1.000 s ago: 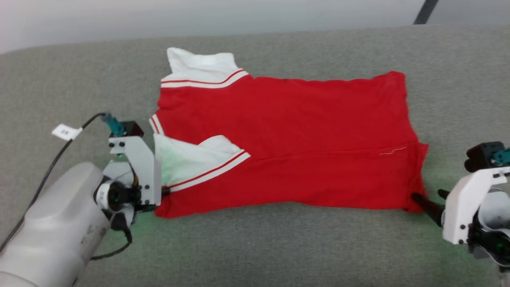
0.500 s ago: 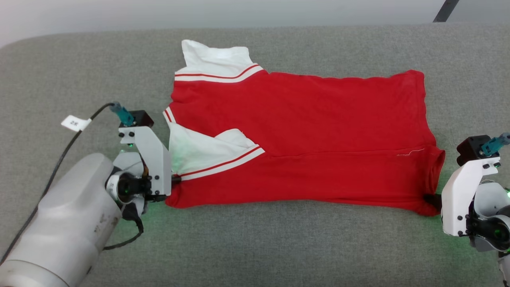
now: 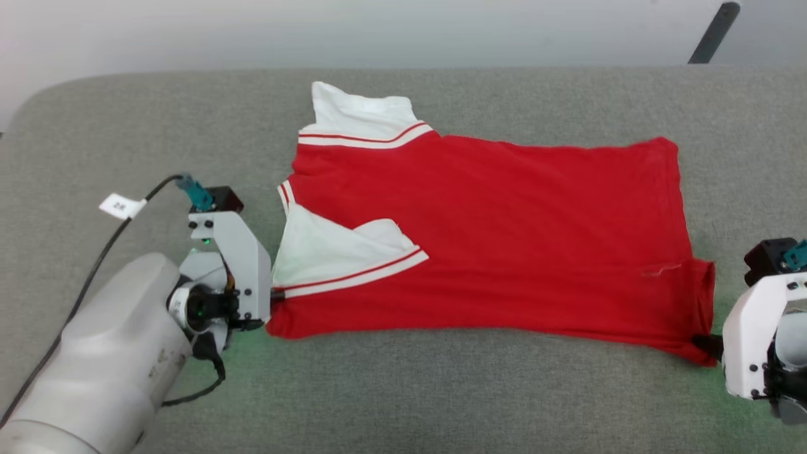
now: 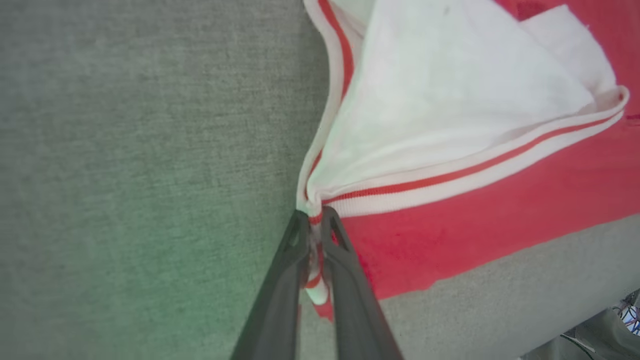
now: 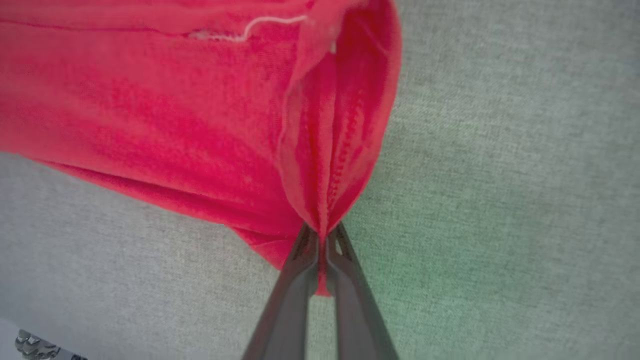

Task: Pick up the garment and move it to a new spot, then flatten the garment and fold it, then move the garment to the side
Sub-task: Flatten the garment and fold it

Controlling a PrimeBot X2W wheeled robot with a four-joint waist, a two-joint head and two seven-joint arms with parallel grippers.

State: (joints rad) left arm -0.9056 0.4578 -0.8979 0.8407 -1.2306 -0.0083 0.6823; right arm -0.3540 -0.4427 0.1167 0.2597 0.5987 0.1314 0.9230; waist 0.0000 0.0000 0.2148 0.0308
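Note:
The garment [image 3: 492, 233], a red T-shirt with white striped-trim sleeves, lies spread sideways on the grey padded surface [image 3: 403, 391], collar end to the left, print hidden. One white sleeve [image 3: 340, 249] is folded over the red body. My left gripper [image 3: 275, 295] is shut on the striped collar edge at the shirt's near left corner; the left wrist view shows the trim [image 4: 314, 220] pinched between the fingers. My right gripper [image 3: 707, 343] is shut on the red hem at the near right corner, with the fabric [image 5: 322, 200] bunched into the fingertips in the right wrist view.
A pale wall [image 3: 378, 31] runs behind the surface's far edge. A dark slanted bar [image 3: 712, 31] stands at the upper right. A black cable with a white tag [image 3: 118, 205] trails from my left wrist over the surface.
My right gripper has shut on the shirt's near right hem corner. The camera has shifted, so the whole scene sits lower and further right. The left gripper keeps its grip.

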